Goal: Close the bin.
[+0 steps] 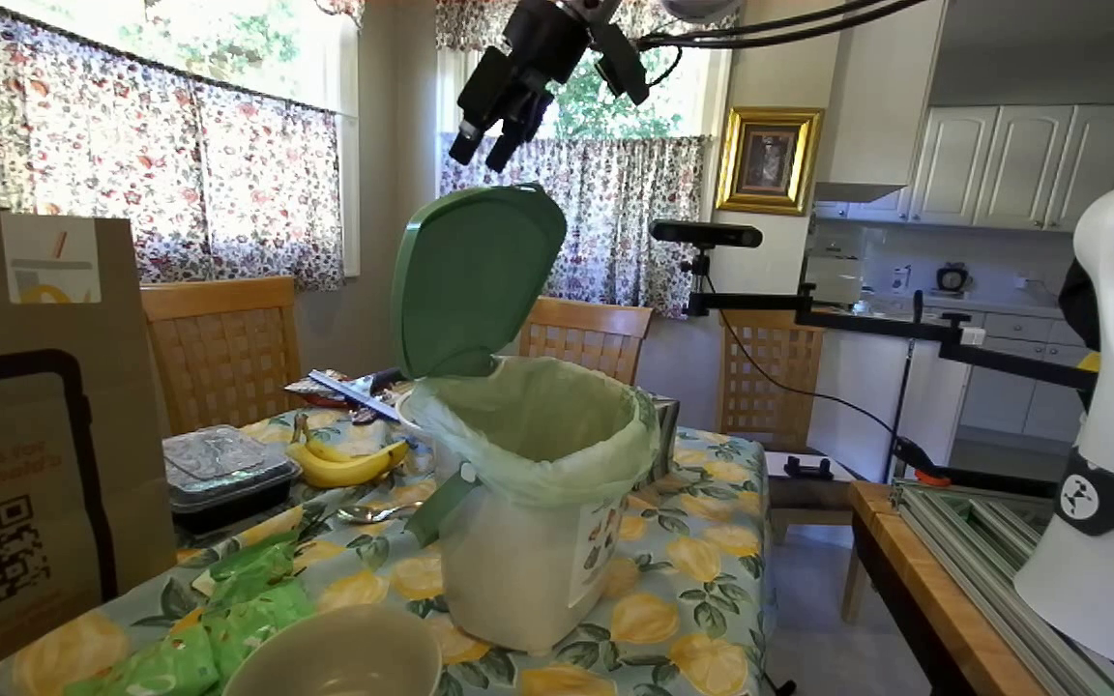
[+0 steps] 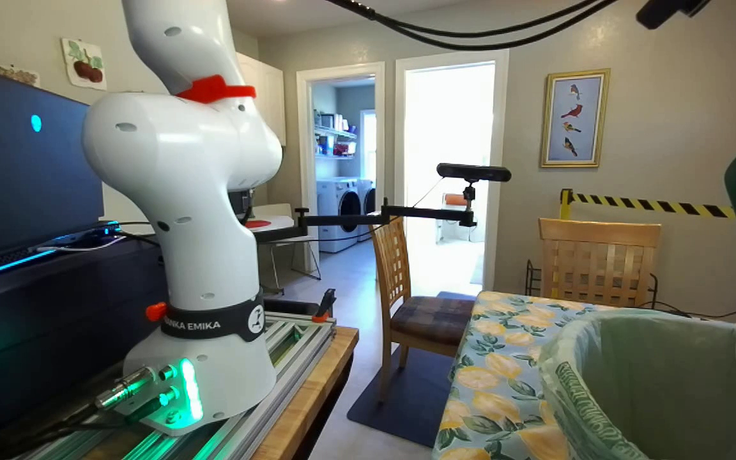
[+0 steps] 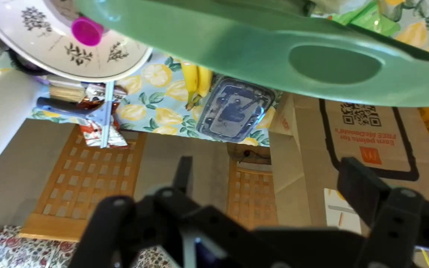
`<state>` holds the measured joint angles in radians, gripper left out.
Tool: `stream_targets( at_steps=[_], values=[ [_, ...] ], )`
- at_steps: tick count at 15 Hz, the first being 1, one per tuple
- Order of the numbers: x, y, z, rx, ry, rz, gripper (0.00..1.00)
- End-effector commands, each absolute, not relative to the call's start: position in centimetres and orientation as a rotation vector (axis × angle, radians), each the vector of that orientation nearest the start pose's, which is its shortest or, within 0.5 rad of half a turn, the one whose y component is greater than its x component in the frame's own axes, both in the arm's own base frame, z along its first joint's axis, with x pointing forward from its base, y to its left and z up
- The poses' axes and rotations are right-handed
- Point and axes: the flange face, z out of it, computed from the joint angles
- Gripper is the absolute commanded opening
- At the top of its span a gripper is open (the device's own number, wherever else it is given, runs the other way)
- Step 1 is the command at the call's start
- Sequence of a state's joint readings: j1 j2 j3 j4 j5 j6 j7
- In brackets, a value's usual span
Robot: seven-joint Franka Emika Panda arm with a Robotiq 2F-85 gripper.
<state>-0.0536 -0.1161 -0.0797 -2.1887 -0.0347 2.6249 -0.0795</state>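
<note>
The pale bin (image 1: 509, 580) stands upright on the table with a light green liner folded over its rim; it also shows at the edge of an exterior view (image 2: 572, 402). Its green lid (image 1: 480, 280) is hinged up and stands open, tilted back from the mouth. The lid's edge (image 3: 237, 63) spans the top of the wrist view. My gripper (image 1: 482, 155) is above the lid's top edge, pointing down, apart from it as far as I can tell. In the wrist view the gripper (image 3: 270, 182) has its fingers wide apart with nothing between them.
Bananas (image 1: 349, 466), a lidded food container (image 1: 228, 474), a spoon (image 1: 378, 512), green packets (image 1: 238, 619) and a beige bowl (image 1: 339, 657) lie around the bin. A tall paper bag (image 1: 35, 406) stands beside them. A camera (image 1: 707, 234) on a black arm stands between bin and robot base.
</note>
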Motion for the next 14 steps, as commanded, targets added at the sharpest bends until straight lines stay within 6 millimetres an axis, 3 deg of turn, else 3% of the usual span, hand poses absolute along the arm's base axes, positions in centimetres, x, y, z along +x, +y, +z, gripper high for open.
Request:
stream_targets(
  at_steps=[1, 4, 8, 11, 14],
  values=[
    [54.9, -5.3, 49.7, -2.930, 0.028, -0.782, 1.00],
    [53.6, -5.0, 49.4, -2.890, 0.017, -0.560, 1.00],
    [52.0, -6.2, 49.6, -2.958, 0.050, -0.303, 1.00],
    [51.1, -6.4, 50.1, -2.977, 0.023, -0.157, 1.00],
    [50.3, -5.9, 50.8, -2.995, -0.002, -0.120, 1.00]
  ],
)
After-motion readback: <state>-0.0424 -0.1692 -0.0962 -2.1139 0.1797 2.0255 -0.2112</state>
